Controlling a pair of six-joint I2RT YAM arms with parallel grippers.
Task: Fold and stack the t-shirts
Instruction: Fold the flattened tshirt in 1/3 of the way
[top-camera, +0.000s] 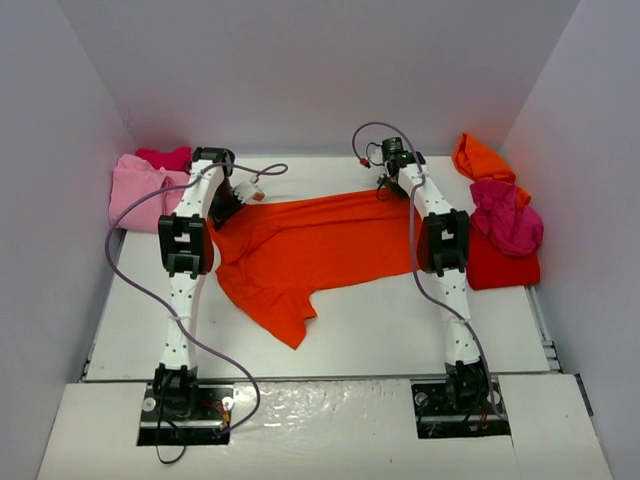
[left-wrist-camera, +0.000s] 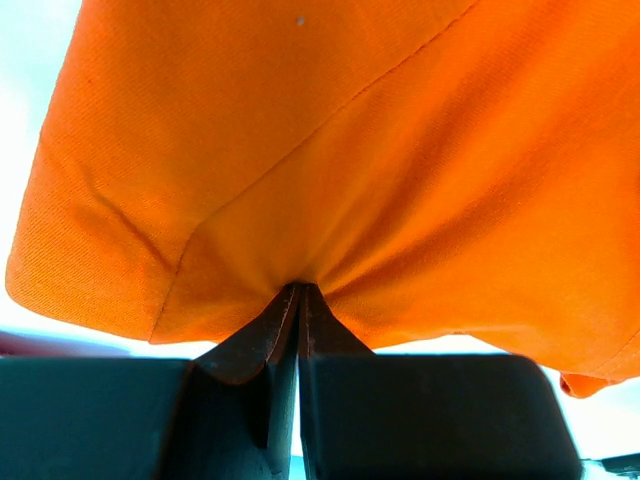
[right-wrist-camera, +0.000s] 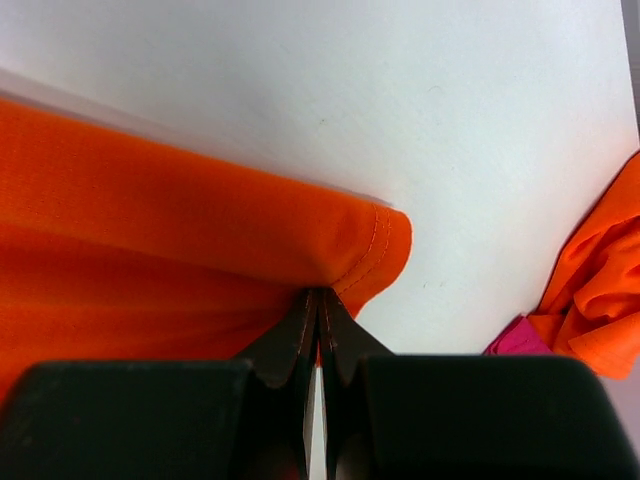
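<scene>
A bright orange-red t-shirt (top-camera: 310, 250) lies stretched across the middle of the table, a sleeve trailing toward the front. My left gripper (top-camera: 228, 205) is shut on its left edge; in the left wrist view the cloth (left-wrist-camera: 330, 170) bunches at the closed fingertips (left-wrist-camera: 300, 290). My right gripper (top-camera: 392, 185) is shut on the shirt's far right hemmed corner (right-wrist-camera: 375, 240), which puckers at the closed tips (right-wrist-camera: 320, 293). Both hold the cloth down at the table top.
A light pink tee (top-camera: 140, 190) and a magenta-red one (top-camera: 165, 157) lie at the back left. At the right lie an orange tee (top-camera: 480, 158), a magenta tee (top-camera: 508, 218) and a red tee (top-camera: 500, 265). White walls close in three sides.
</scene>
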